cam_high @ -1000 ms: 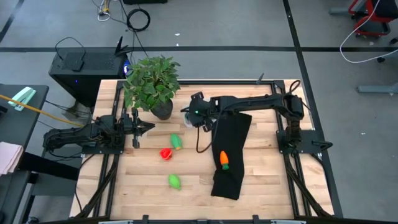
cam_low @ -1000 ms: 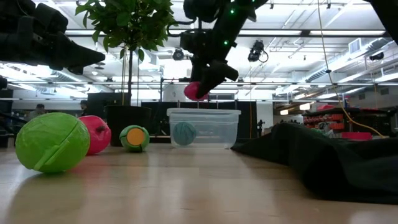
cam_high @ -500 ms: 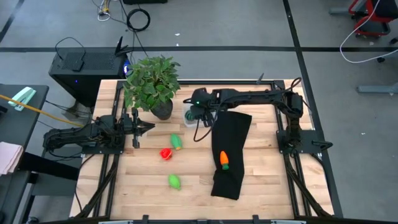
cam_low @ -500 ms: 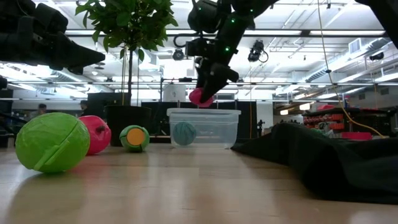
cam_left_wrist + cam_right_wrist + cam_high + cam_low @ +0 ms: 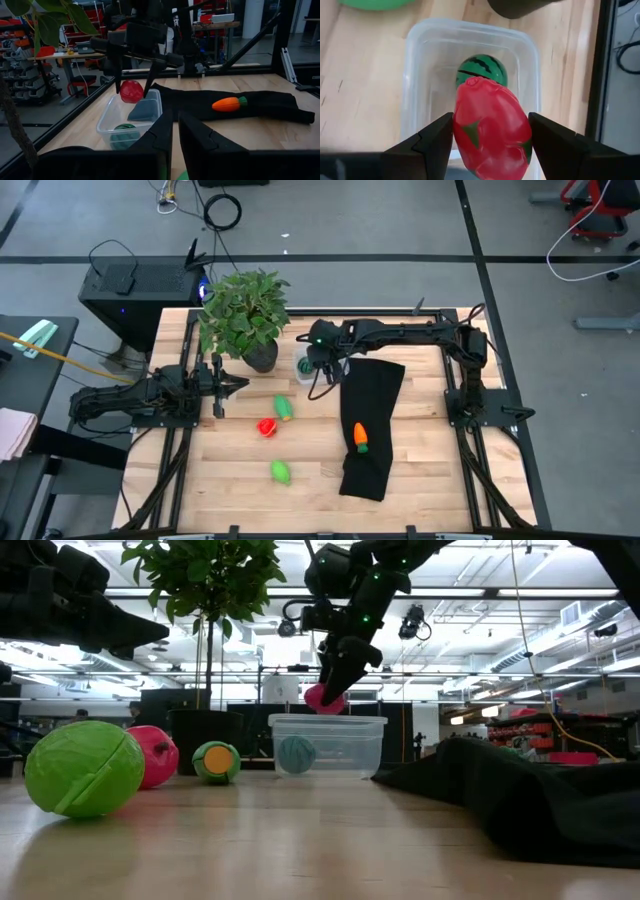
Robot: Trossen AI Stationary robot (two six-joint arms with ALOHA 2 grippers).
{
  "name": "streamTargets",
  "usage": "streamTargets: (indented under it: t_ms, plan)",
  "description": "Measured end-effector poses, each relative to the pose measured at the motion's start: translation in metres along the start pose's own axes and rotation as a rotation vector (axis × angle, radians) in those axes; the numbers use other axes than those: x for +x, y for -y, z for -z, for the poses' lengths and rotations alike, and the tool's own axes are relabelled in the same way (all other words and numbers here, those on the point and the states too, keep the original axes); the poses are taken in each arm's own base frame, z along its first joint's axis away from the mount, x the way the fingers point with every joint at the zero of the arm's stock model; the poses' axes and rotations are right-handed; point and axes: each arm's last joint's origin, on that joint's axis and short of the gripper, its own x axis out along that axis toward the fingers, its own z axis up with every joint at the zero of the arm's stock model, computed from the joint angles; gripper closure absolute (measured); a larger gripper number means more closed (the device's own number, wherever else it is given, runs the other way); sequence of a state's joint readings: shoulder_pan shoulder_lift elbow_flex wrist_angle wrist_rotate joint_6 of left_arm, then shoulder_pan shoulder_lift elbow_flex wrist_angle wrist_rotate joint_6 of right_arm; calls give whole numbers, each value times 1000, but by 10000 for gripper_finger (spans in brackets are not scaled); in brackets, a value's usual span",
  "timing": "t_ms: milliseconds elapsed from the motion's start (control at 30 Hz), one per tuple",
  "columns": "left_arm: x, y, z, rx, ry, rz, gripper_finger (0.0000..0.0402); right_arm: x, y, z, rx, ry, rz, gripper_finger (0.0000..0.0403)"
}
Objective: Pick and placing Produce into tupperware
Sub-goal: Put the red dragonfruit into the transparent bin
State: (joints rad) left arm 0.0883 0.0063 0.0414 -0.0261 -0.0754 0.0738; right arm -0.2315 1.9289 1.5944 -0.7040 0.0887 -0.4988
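My right gripper (image 5: 491,131) hovers over the clear tupperware tub (image 5: 420,75), shut on a red toy fruit (image 5: 492,115). A dark green round watermelon (image 5: 481,70) lies inside the tub. In the high view the tub (image 5: 303,367) stands beside the plant pot. A green vegetable (image 5: 284,408), a red one (image 5: 267,426) and a light green one (image 5: 281,472) lie on the wood. The orange carrot (image 5: 361,437) rests on a black cloth. My left gripper (image 5: 238,385) waits, shut, at the table's left. My right gripper pinches the red toy fruit between its two fingers (image 5: 437,142), one on each long side (image 5: 462,135). The fingers come from above, pointing down. The fruit (image 5: 322,697) is lifted clear, just above the tub's rim (image 5: 327,719).
A leafy potted plant (image 5: 243,315) stands at the far left, next to the tub. The black cloth (image 5: 370,420) runs from the tub toward the near edge. Bare wood lies at the near left and right of the cloth.
My right gripper has carried the red fruit a little toward the far edge, over the tub, and come down slightly. It has stayed shut on the fruit.
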Motion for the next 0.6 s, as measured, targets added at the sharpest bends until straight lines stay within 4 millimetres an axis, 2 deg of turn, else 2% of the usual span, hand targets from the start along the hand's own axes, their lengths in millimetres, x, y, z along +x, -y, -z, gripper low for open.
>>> streamTargets:
  t_ms: [267,600]
  plan:
    - [0,0,0,0,0,0,371,3,4,4,51,6,-41,151]
    - [0,0,0,0,0,0,361,7,5,5,66,3,-58,151]
